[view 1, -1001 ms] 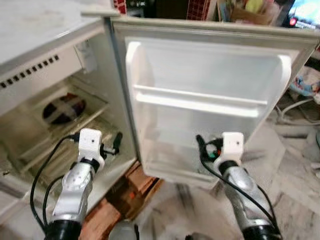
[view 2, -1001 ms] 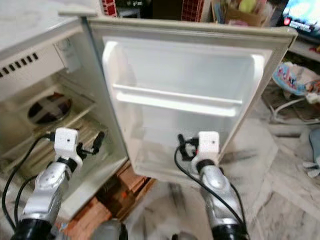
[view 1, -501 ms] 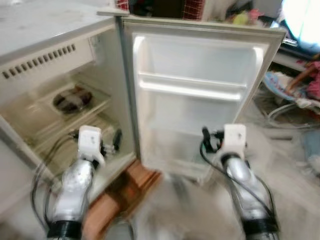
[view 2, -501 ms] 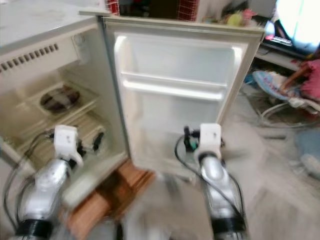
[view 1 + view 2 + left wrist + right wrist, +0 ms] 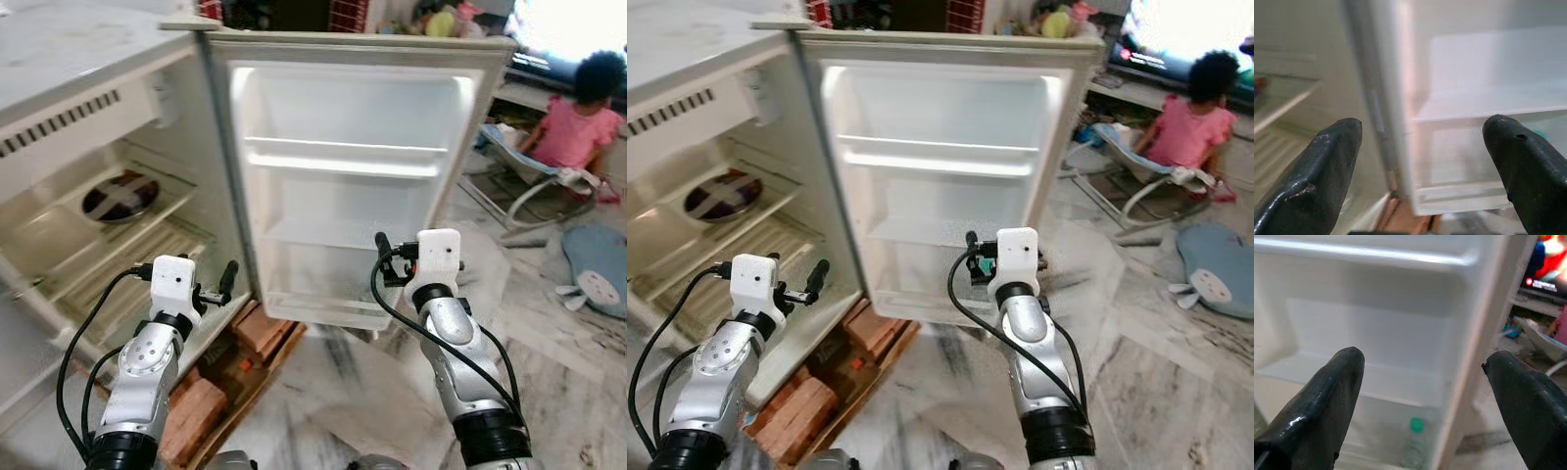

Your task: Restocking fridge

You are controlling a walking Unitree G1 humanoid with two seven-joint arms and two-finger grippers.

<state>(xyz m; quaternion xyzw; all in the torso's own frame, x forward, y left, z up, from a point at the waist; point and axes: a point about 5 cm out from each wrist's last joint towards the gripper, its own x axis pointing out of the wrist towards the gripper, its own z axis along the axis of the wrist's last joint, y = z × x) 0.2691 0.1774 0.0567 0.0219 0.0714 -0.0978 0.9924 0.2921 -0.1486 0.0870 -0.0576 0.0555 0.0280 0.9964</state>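
Both grippers are raised, spread wide and empty. The left gripper (image 5: 1422, 161) faces the hinge edge of the open fridge door (image 5: 353, 108); the right gripper (image 5: 1422, 396) faces the door's lower bin, where a green-capped bottle (image 5: 1414, 445) stands. A dark plate (image 5: 120, 199) sits on a shelf inside the fridge (image 5: 88, 255). No stock item is in hand. A child (image 5: 578, 127) sits in a low baby rocker well to the right. Judgement: locate the supply first, turn slowly, keep both arms clear of the door edge.
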